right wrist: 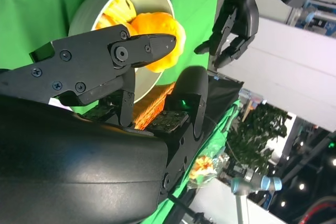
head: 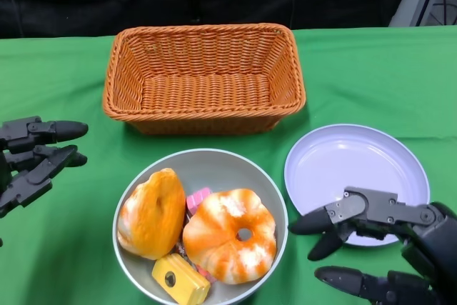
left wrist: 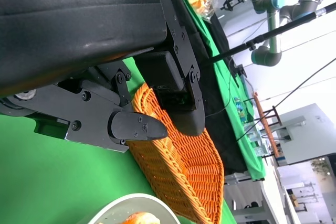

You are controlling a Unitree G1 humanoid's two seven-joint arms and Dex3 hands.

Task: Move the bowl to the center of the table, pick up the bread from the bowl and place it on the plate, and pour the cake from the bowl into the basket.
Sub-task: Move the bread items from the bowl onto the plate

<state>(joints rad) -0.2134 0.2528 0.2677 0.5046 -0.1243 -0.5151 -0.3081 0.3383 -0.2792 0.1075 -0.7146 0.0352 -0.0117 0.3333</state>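
Now my right robot hand (head: 371, 237), empty and spread, sits at three o'clock of the bowl (head: 214, 166); the ring-shaped bread (head: 230, 235) looks soft, light, so I'd pinch its rim.

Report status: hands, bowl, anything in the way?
Both hands, left and right, open, holding nothing. Bowl between them, bread inside. Plate partly covered by right hand, basket unobstructed.

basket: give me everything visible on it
The basket is rectangular, woven orange-brown wicker as it looks, with sloping sides and a thicker braided rim. It sits upright on the green tablecloth at the far middle, open side up, nothing inside. Its near wall lies just behind the bowl; they do not touch. Neither hand touches it. The left wrist view shows its weave close up.
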